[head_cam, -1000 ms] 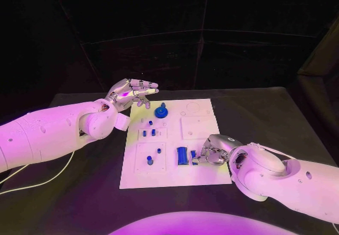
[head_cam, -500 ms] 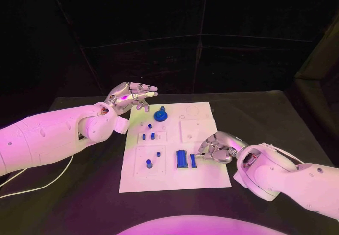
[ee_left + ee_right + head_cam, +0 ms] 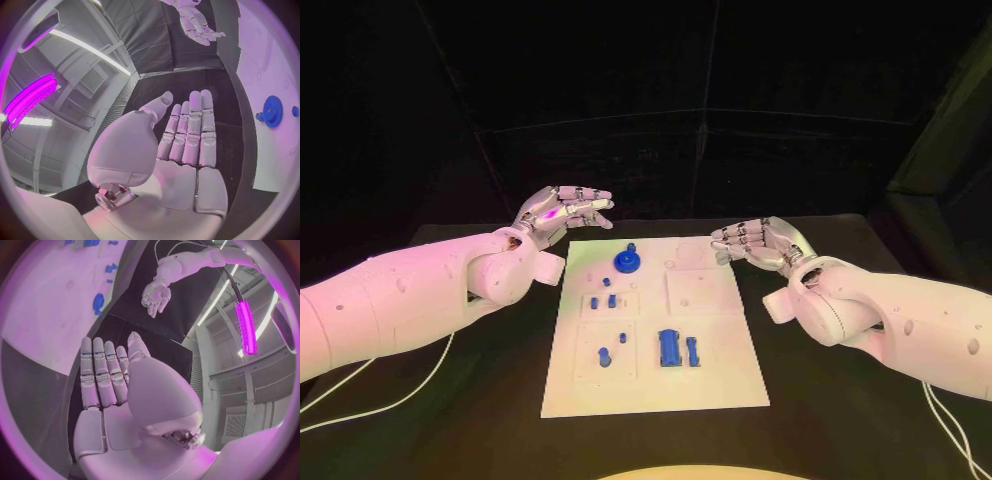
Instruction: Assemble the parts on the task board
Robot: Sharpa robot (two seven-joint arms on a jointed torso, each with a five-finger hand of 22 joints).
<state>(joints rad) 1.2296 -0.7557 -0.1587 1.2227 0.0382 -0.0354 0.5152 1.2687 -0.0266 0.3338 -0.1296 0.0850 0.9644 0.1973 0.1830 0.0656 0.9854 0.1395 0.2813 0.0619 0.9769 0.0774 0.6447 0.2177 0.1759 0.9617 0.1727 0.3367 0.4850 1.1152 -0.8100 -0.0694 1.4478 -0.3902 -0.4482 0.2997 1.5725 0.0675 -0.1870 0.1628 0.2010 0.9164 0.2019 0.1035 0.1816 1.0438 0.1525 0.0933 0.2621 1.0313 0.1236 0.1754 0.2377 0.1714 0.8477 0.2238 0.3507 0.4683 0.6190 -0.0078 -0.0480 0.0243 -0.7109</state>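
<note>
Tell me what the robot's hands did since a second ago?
The right hand moved away from the two long blue pieces near the front of the white board, let go, and swung over to the far right corner, fingers apart and holding nothing. The left hand stayed raised and open by the far left corner. The blue gear and small pieces kept their places.

Dim magenta-tinted scene; wrist views bend strongly.

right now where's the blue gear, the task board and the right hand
blue gear (image 3: 629,260), head view, on its round face
task board (image 3: 718,375), head view, on a bare part near its front corner
right hand (image 3: 756,241), head view, on the palm below the fingers
</note>
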